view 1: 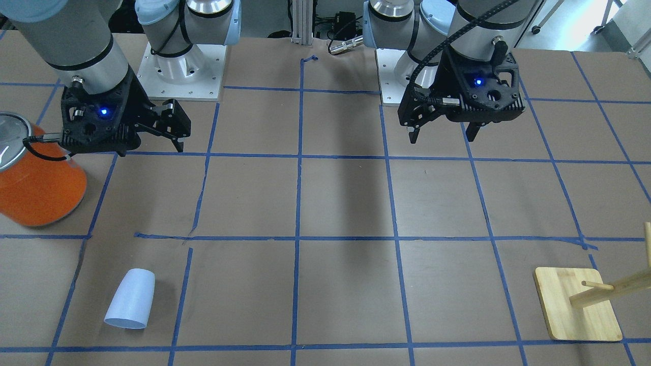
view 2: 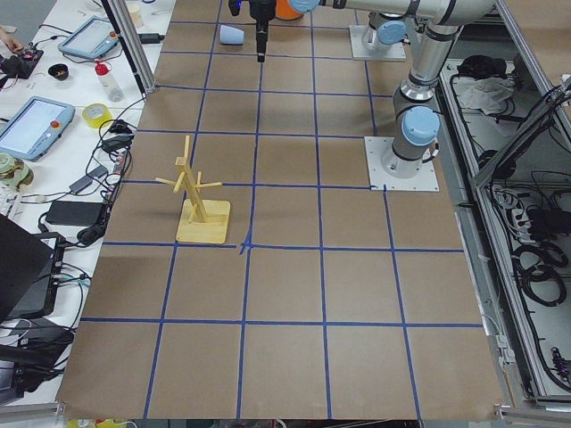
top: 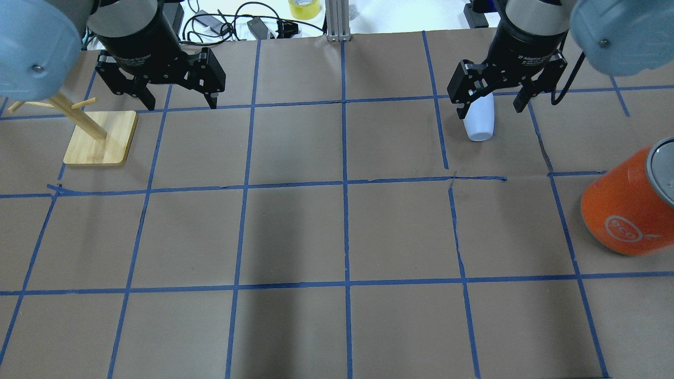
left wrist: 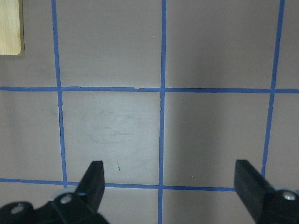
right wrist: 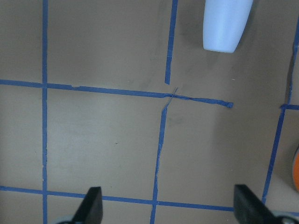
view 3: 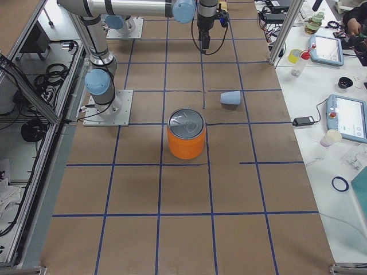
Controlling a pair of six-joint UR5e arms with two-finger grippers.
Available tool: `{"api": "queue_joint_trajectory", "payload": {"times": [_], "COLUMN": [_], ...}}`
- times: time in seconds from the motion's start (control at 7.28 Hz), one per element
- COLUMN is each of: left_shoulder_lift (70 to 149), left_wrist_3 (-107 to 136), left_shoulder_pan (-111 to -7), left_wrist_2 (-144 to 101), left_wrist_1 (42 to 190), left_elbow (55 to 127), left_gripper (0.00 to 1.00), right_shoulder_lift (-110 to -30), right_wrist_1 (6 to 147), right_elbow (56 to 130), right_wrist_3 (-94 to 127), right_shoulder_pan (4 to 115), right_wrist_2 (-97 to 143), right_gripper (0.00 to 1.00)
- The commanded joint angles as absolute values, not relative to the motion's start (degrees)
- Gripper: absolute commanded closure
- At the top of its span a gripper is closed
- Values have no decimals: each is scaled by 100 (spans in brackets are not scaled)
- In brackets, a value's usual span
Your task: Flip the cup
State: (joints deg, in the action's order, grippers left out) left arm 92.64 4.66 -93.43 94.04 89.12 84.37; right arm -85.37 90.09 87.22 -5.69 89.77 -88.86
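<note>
Lying sideways, pale blue tapered cup (view 1: 130, 300).

The cup (view 1: 130, 300) is plain pale blue-white. The can (top: 624, 210) is orange with a white logo and grey metal lid. The counter (view 1: 346, 203) is brown, gridded with blue tape. The peg stand (view 1: 580, 323) is pale wood. The left gripper (view 1: 441, 138) and right gripper (top: 489, 111) are black.

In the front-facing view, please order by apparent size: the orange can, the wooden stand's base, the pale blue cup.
1. orange can, although the view's edge cuts it off
2. wooden stand's base
3. cup, lying on its side

The can is tall, so its nearness to the camera may enlarge it.
</note>
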Motion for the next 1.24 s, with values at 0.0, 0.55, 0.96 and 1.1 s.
{"api": "queue_joint_trajectory", "payload": {"times": [0.0,0.55,0.96,1.1], "left_shoulder_lift": [9264,9264,9264,9264], "left_wrist_3": [475,466,475,475], "left_shoulder_pan": [-9343,-9343,-9343,-9343], "left_wrist_2": [9404,9404,9404,9404], "left_wrist_1": [8912,8912,8912,8912], "left_elbow": [8438,8438,8438,8438], "left_gripper": [0,0,0,0], "right_shoulder_lift": [-8525,-8517,-8456,-8455], "right_wrist_1": [9026,9053,9175,9176], "right_elbow": [8736,8736,8736,8736], "right_wrist_3": [-510,-510,-527,-527], "right_shoulder_pan": [8974,8974,8965,8939], "right_wrist_2": [-8859,-8965,-8947,-8965], "right_gripper": [0,0,0,0]}}
